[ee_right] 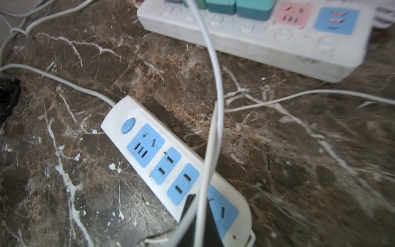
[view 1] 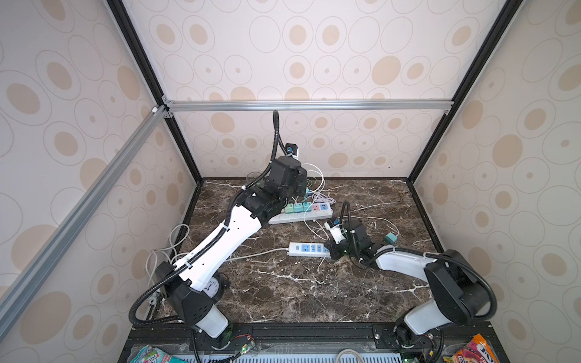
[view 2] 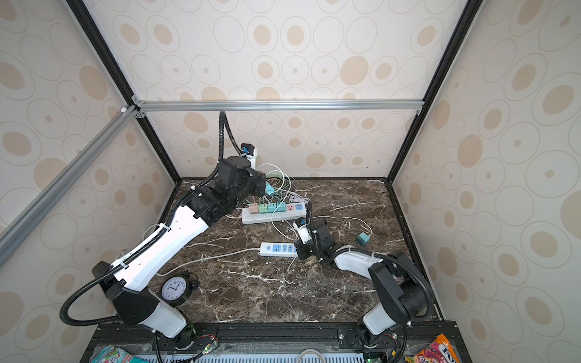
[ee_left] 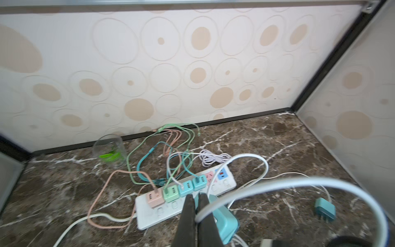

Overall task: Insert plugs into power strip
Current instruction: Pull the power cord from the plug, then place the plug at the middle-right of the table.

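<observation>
Left gripper (ee_left: 196, 194) is sitting closed, pinching a white cable (ee_left: 215, 204) between its fingers. A teal plug (ee_left: 226, 220) is hanging right against one finger, off the table, close to the long power strip (ee_left: 154, 216).

That strip is carrying four plugs in a row, side by side: pink plug (ee_left: 154, 197), mint plug (ee_left: 171, 192), then two seated teal plugs (ee_left: 186, 188). The pink socket (ee_left: 210, 176) next to them is showing bare, with the blue USB panel (ee_left: 222, 174) at the end. Their pastel cables (ee_left: 136, 162) are tangling behind the strip toward the back wall, near a glass (ee_left: 109, 149).

Right gripper (ee_right: 201, 203) is also closed, sitting low over the end of the short power strip (ee_right: 111, 123). A white lead (ee_right: 219, 87) is running between its fingers and looks pinched. Can't tell if it's the same cable the left one is holding. The blue sockets (ee_right: 145, 145) in view are bare.

A spare teal plug (view 1: 390, 239) is lying loose on the marble table (view 1: 283, 298), beside the right arm, apart from both strips. A clock (view 2: 175, 288) is standing by the left arm's base.
</observation>
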Controlling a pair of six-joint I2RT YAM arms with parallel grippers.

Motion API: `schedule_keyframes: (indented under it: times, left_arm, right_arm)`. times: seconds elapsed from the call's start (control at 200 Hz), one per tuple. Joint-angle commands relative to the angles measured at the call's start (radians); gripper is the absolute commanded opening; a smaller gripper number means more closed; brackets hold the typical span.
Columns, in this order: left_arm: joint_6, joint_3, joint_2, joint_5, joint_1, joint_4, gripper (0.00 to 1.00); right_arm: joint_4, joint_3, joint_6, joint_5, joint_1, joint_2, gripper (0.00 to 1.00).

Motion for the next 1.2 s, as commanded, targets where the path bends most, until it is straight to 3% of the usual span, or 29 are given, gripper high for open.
schedule_keyframes:
  times: [0.0, 0.1, 0.175, 0.32, 0.395, 0.475, 0.615, 0.785, 0.95, 1.19]
  left_arm:
    - [0.002, -0.087, -0.106, -0.177, 0.103, -0.034, 0.0]
    - [-0.028, -0.213, -0.222, -0.183, 0.231, -0.011, 0.0]
    - [-0.035, -0.273, -0.288, -0.176, 0.301, 0.001, 0.0]
    - [-0.033, -0.307, -0.321, -0.166, 0.346, -0.01, 0.0]
    - [-0.032, -0.306, -0.309, -0.162, 0.35, -0.018, 0.0]
    - [-0.026, -0.304, -0.295, -0.162, 0.352, -0.018, 0.0]
    - [-0.017, -0.29, -0.294, -0.277, 0.399, -0.053, 0.0]
    - [0.017, -0.336, -0.373, -0.366, 0.589, -0.061, 0.0]
    - [0.091, -0.367, -0.41, -0.332, 0.815, -0.036, 0.0]
    - [0.138, -0.384, -0.382, -0.333, 0.893, -0.018, 0.0]
  right_arm:
    - [-0.079, 0.013, 0.002, 0.169, -0.084, -0.115, 0.0]
    - [-0.189, 0.056, 0.073, 0.325, -0.201, -0.164, 0.0]
    - [-0.268, 0.1, 0.13, 0.36, -0.323, -0.166, 0.0]
    - [-0.267, 0.133, 0.217, 0.216, -0.523, -0.153, 0.0]
    - [-0.254, 0.149, 0.223, 0.238, -0.566, -0.128, 0.0]
    - [-0.376, 0.242, 0.292, 0.332, -0.627, -0.054, 0.0]
    - [-0.52, 0.392, 0.392, 0.238, -0.802, 0.1, 0.0]
    - [-0.533, 0.45, 0.422, 0.287, -0.874, 0.161, 0.0]
    - [-0.536, 0.48, 0.43, 0.331, -0.92, 0.19, 0.0]
    - [-0.555, 0.522, 0.445, 0.38, -0.985, 0.235, 0.0]
